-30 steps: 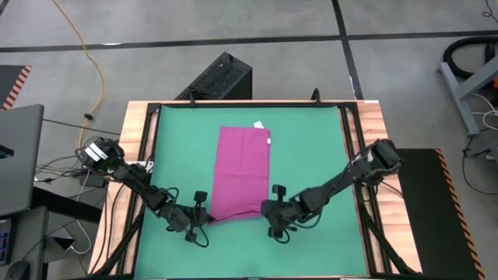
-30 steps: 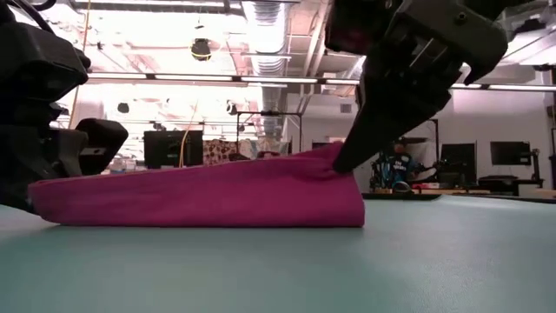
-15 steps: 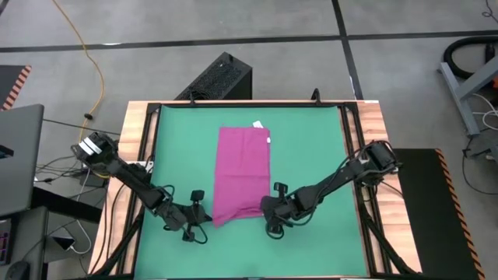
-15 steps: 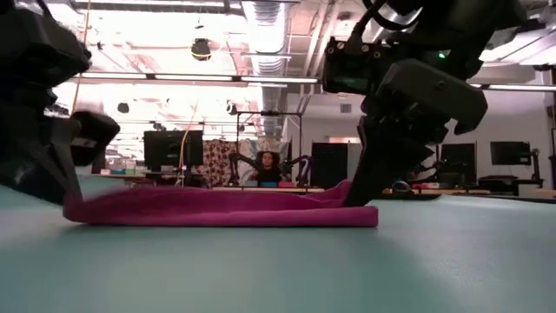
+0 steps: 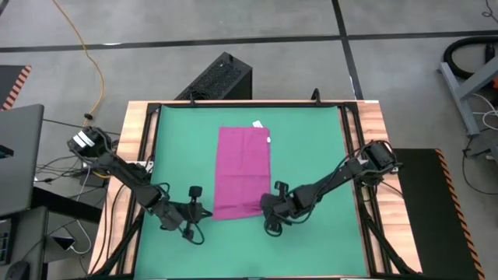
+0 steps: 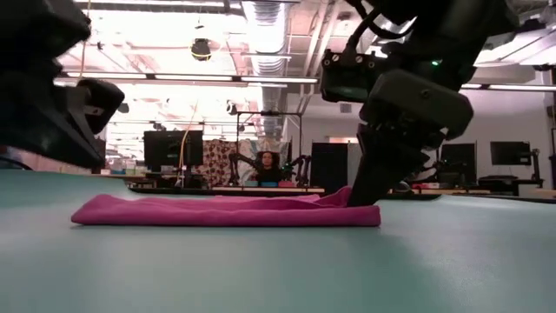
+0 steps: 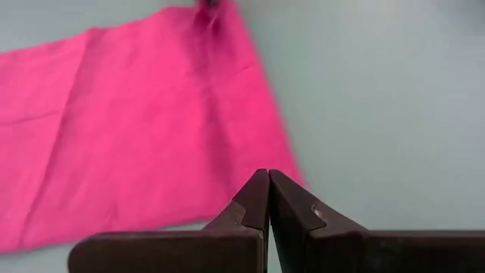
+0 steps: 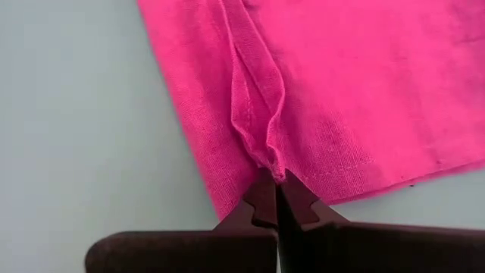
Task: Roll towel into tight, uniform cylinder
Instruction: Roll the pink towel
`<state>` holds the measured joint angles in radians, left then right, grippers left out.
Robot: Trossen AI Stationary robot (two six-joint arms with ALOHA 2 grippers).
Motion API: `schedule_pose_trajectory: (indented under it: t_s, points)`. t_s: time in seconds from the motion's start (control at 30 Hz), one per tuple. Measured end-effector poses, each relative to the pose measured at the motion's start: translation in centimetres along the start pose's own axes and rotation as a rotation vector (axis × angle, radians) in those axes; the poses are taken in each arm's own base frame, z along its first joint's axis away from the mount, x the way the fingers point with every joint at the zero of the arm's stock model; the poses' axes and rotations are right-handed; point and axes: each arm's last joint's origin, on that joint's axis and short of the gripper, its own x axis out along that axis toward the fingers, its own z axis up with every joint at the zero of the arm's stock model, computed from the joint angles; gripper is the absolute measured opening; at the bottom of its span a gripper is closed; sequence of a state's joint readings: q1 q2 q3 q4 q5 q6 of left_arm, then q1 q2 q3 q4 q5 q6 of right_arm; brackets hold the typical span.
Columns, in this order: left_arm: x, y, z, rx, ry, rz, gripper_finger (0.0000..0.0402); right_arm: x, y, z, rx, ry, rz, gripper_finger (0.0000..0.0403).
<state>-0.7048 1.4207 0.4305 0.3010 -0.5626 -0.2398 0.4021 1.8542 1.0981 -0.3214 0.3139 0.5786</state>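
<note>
Since a second ago we see the magenta-pink soft cloth towel [image 5: 243, 173] drop from a raised near edge to lying flat, and the left gripper [image 5: 196, 211] has let go and backed away from its corner.

From above, the towel lies as a long rectangle on the green mat [image 5: 311, 155], its small white tag [image 5: 259, 124] at the end farthest from both grippers. The left gripper sits just beside the near left corner, apart from the cloth; the right gripper [image 5: 268, 208] rests at the near right corner.

At table height, the towel [image 6: 226, 211] is a low flat strip — the right gripper [image 6: 360, 198] pinches up a small peak at one end.

Past the left wrist's fingers [image 7: 246, 208], pressed together on nothing, the towel [image 7: 129, 129] lies just ahead.

Past the right wrist's fingers [image 8: 261, 199], clamped on a ridge of cloth, the towel [image 8: 364, 83] spreads ahead — a fold runs away from the tips.
</note>
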Motion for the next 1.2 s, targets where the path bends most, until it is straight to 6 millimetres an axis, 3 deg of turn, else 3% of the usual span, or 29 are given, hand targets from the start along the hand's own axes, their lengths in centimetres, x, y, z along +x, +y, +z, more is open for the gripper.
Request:
schedule_pose_trajectory:
  t_s: [0.43, 0.63, 0.8, 1.2]
  points:
    - [0.1, 0.7, 0.2, 0.079, -0.031, 0.157, 0.0000, -1.2, 0.4, -0.2, 0.016, -0.043, -0.041, 0.0004]
    - [0.3, 1.2, 0.2, 0.082, -0.008, 0.163, 0.0000, -2.5, 1.6, -0.3, -0.016, -0.177, -0.118, 0.0004]
    - [1.0, 2.3, 0.1, 0.104, 0.025, 0.200, 0.0000, -2.7, 1.1, -0.9, 0.028, -0.123, -0.162, 0.0004]
    - [1.6, 3.2, -0.1, 0.135, 0.060, 0.077, 0.0000, -2.6, 0.7, -0.7, 0.024, -0.156, -0.217, 0.0004]
